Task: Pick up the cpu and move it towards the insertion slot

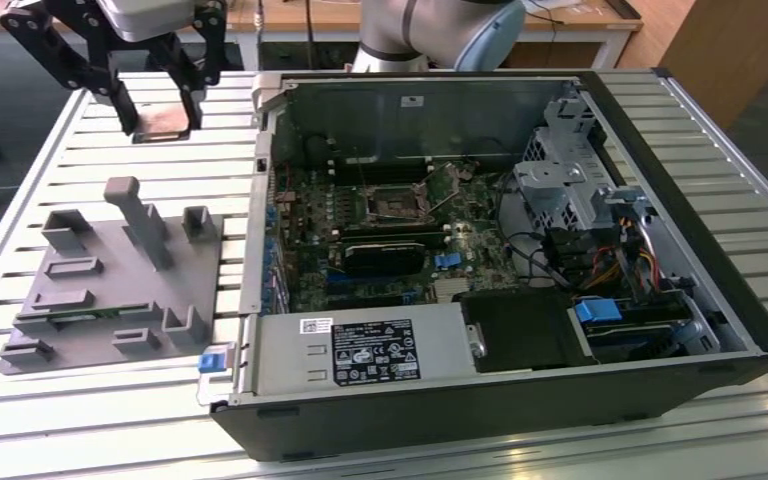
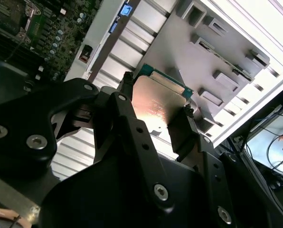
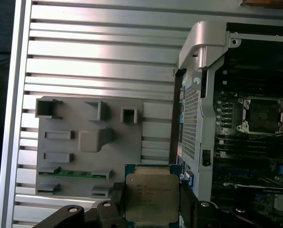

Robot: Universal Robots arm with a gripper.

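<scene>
The gripper is clamped on the cpu, one black finger against each of two opposite edges; in both wrist views the chip's metal top is exposed between them. Faint print on the chip's lid is too small to read. In the exterior view the gripper hangs with the chip above the slatted metal table, beyond the grey fixture block and to the exterior view's left of the open computer case. The insertion slot lies on the motherboard inside the case, well apart from the chip. A white label on the power supply carries print that is not legible.
</scene>
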